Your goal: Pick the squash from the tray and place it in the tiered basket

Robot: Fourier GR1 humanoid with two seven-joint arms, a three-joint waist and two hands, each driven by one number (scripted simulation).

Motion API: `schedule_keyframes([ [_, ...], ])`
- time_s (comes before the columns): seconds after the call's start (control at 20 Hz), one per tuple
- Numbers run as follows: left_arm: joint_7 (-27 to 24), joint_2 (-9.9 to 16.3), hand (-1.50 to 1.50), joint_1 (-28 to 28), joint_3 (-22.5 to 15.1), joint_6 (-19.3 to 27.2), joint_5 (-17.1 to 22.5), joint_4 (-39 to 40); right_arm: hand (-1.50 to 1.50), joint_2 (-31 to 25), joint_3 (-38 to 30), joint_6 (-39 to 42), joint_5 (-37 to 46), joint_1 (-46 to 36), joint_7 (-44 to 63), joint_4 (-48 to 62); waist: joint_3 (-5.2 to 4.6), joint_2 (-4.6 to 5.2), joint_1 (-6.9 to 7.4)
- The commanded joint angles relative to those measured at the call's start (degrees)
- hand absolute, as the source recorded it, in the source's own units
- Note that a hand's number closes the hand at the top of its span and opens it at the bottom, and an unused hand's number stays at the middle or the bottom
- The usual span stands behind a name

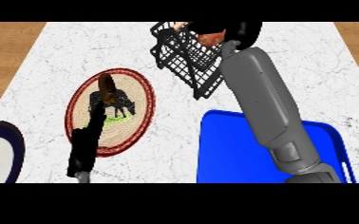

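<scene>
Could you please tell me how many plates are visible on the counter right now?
2: a plate with a red rim left of the middle, and a plate with a dark rim cut off at the left edge. Others may lie outside the view.

The tiered basket stands at the bench's far edge, about midway along it, tilted in this view. The squash sits at the basket's top right, with the right hand up against it there; the right forearm runs back from it over the tray. The tray lies at the near edge, right of centre, in front of the basket. A plate lies left of centre, left of the tray and nearer than the basket. The left hand shows over the plate's near left rim. A second plate lies at the near left corner.
</scene>
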Motion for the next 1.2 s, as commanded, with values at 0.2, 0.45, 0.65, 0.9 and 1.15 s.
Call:
schedule_keyframes([
  [0.2, -2.2, -2.3, 0.00, 3.0, 0.0, 3.1, -1.2, 2.0, -1.50, -4.8, -4.1, -9.2, 9.1, 3.2, 8.7, -11.4, -0.10, -1.85, -3.79],
  [0.45, -1.2, 2.1, 0.00, 4.4, 3.7, -0.1, 1.8, -0.7, -1.50, -7.6, -6.9, -2.8, 9.5, 15.2, 13.6, -28.1, -0.01, -2.41, -5.34],
  [0.65, -2.8, 0.9, 0.00, 6.8, 3.7, 1.0, 1.7, 0.2, -1.50, -9.7, -7.6, 4.9, 7.5, 23.6, 17.3, -44.5, -0.07, -2.77, -6.69],
  [0.9, -1.1, 1.5, 0.00, 6.6, 3.9, 0.9, 2.1, -3.3, -1.50, -13.3, -8.5, 11.9, 0.8, 40.3, 17.7, -64.1, 0.06, -2.59, -6.90],
  [1.15, -2.1, 1.9, 0.00, 7.1, 4.0, 0.5, 1.9, -3.1, -1.50, -17.1, -14.1, 17.0, -12.4, 54.8, 16.4, -81.9, 0.13, -2.38, -7.05],
])
